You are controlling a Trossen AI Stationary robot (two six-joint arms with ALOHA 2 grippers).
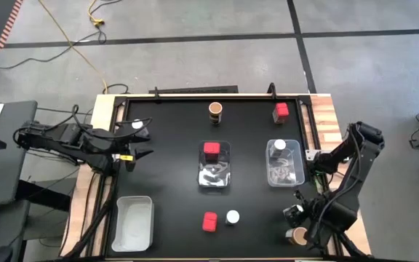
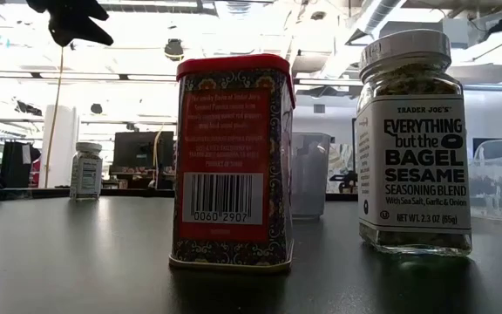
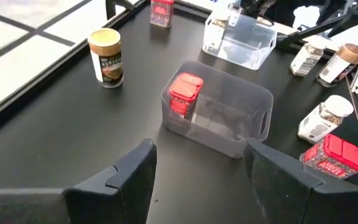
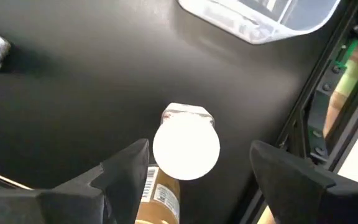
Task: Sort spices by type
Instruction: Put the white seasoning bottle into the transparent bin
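Two jars crowd your right gripper (image 4: 199, 149): its empty, half-spread fingers straddle the white-lidded jar (image 4: 185, 149), and closing could snag the tan-labelled jar (image 4: 160, 199) just beside it. The left gripper (image 3: 197, 155), also parted and empty, waits well apart.

The jar (image 2: 415, 144) reads "Trader Joe's Everything but the Bagel Sesame Seasoning Blend".

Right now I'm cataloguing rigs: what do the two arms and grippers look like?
Both arms are dark, jointed, with black cables trailing. The left gripper has yellow markings behind it and two broad, matte black, angular fingers. The right gripper has matching black fingers.
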